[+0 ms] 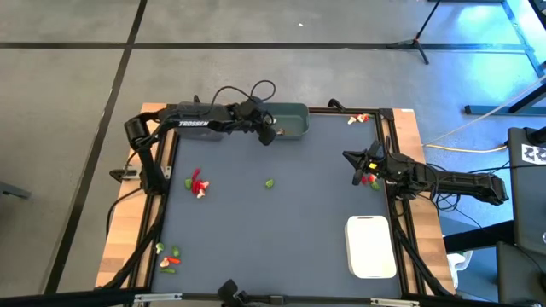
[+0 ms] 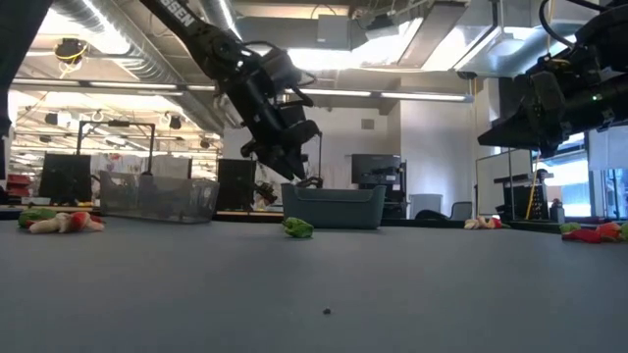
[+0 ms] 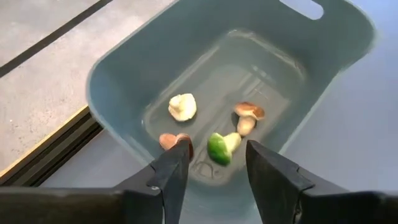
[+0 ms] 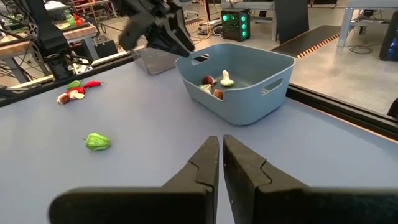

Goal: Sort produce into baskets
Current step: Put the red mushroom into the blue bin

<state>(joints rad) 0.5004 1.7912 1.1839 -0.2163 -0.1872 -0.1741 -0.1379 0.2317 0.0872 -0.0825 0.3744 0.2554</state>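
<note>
Your left gripper [image 3: 214, 167] hangs over the grey-teal bin [image 3: 124, 68] at the table's far edge, fingers parted and holding nothing, a green piece [image 3: 217, 149] lying in the bin beneath, while your right gripper [image 4: 221, 163] waits pinched shut and empty near the right edge.

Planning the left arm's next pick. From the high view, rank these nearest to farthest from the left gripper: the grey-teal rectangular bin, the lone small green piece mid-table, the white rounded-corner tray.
1. Grey-teal rectangular bin: at the table's far edge, right under the left gripper.
2. Lone small green piece: mid-table, nearer the camera's bottom edge.
3. White rounded-corner tray: near right corner, farthest.
</note>
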